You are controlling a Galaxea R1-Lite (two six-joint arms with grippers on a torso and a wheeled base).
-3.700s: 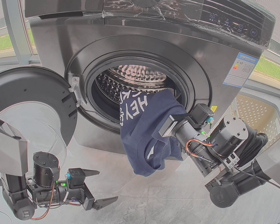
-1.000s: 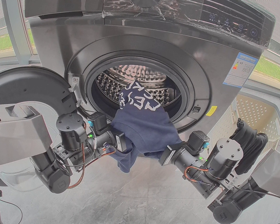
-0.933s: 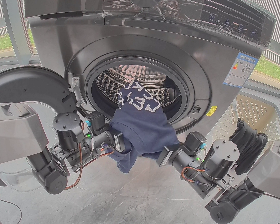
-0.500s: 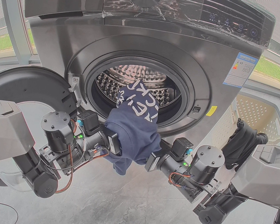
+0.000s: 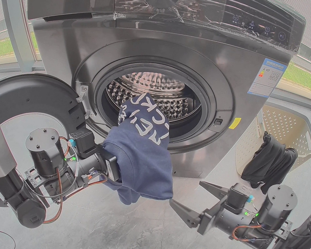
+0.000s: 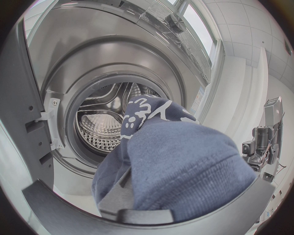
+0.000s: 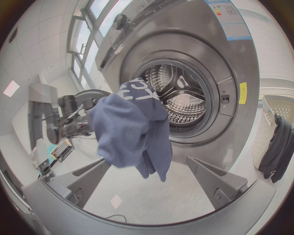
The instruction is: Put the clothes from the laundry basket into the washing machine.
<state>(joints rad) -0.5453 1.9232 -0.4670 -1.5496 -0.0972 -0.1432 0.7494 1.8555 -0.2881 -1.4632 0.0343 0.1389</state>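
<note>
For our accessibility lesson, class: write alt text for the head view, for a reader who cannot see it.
A navy shirt drapes over the left gripper in front of the open washing machine. The right gripper is open and empty, low on the right; a black garment hangs over the rim of the laundry basket.

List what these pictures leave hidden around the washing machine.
- Left pincer: in the head view, the navy shirt covers its grip.
- Drum floor: in the head view, it lies behind that shirt.
- Laundry basket bottom: in the head view, it is behind the black garment draped on its rim.
</note>
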